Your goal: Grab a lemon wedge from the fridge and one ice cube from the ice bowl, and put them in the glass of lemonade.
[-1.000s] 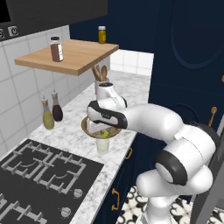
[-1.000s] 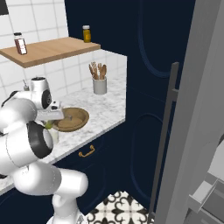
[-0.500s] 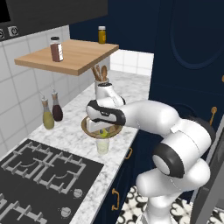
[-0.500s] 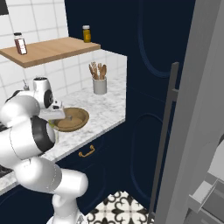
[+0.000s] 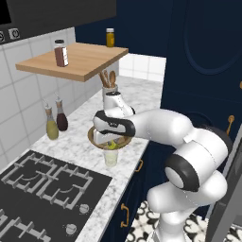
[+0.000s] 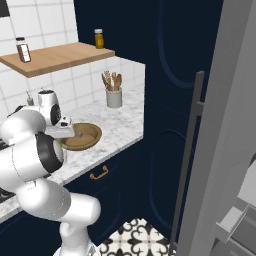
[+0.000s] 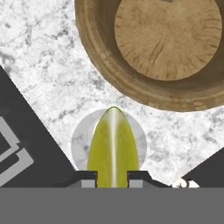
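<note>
We hold the small yellow-green lemon wedge above the clear glass tumbler.
Jaws clamped on it; released off-centre, it could catch the rim beside the brown wooden bowl.

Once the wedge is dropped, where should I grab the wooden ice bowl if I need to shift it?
Probably the ice bowl rim nearest the glass of lemonade, coming straight down with one finger inside, one outside. It is wide and shallow, so only its thick raised rim fits the gripper, now shut on the lemon wedge.
</note>
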